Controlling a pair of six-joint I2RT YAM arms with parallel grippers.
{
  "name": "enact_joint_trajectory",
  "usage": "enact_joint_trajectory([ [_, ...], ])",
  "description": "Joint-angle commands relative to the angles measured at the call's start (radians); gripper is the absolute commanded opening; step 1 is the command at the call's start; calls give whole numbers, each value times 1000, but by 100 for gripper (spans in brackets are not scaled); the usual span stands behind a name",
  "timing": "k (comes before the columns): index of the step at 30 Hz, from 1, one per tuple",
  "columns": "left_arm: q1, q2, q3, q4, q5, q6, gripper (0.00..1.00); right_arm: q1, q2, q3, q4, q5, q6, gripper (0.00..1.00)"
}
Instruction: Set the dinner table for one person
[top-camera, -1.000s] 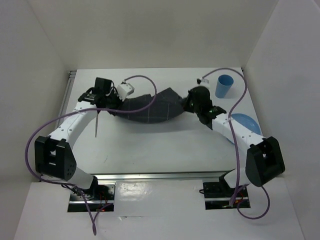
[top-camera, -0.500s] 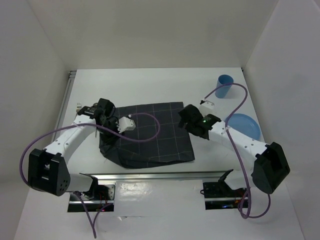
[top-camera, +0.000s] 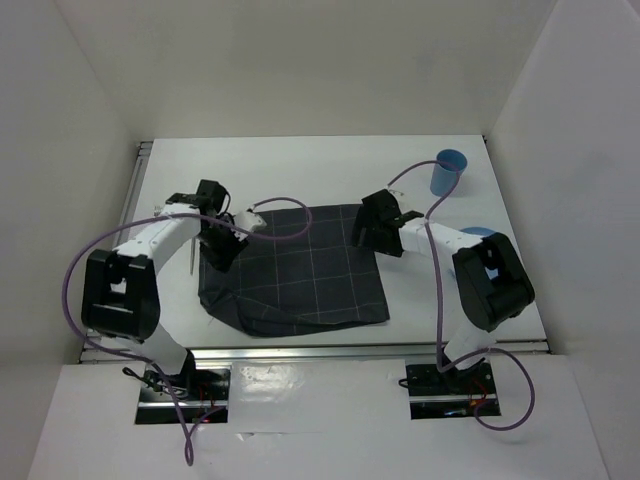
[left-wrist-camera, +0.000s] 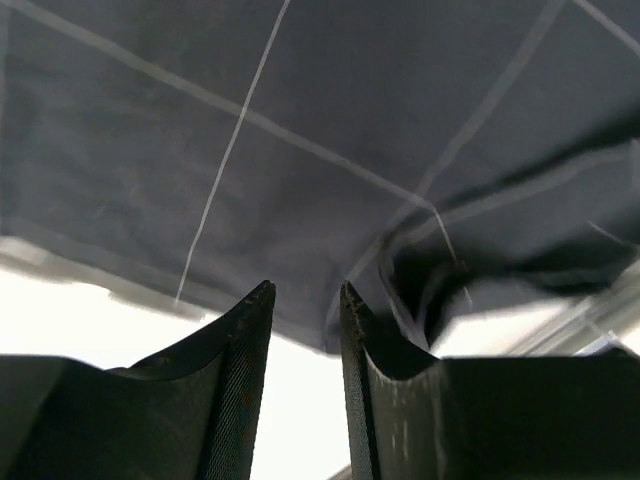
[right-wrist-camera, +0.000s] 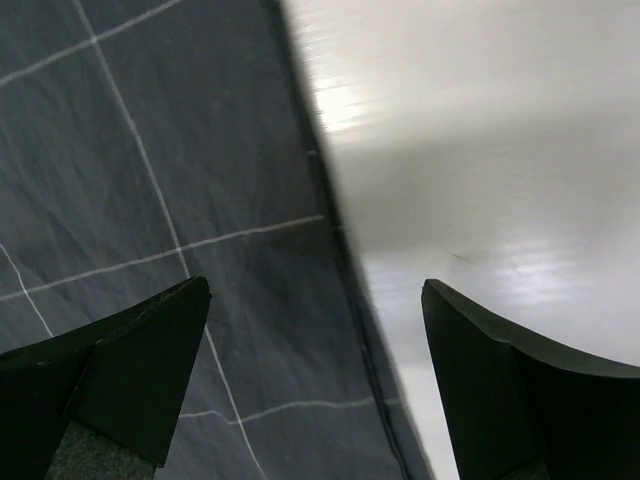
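Blue plate (top-camera: 478, 232), 3 o'clock of mat (top-camera: 300, 270): mostly hidden behind my right arm (top-camera: 432, 238). Thin utensil (top-camera: 190, 260) at mat's 9 o'clock, too small to ID. Left wrist view: mat fold blurred. Right wrist view: worktop (right-wrist-camera: 480, 150) blurred, glare.

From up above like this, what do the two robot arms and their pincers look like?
Both the left arm and the right arm are white tubes joined by black housings, each trailed by a looping purple cable. Each ends in two dark, wedge-shaped fingers with finely textured inner faces.
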Motion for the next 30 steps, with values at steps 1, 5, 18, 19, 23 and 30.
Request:
enact_joint_trajectory([
  [1,-30,67,-39,88,-36,-81,40,6,31,0,147,-112,-77,94],
  [5,-56,104,-81,61,5,-55,36,-5,68,-26,170,-126,-46,71],
  [18,-75,-80,-197,-239,113,251,17,-247,-104,-207,51,-51,247,0],
  [19,-85,-89,-187,-267,122,261,17,-247,-137,-222,50,-25,247,0],
  [23,-133,-111,-213,-326,90,292,18,-247,-148,-233,50,-53,187,62],
  [30,-133,-68,2,-479,186,315,32,-247,-137,-90,0,22,38,78],
])
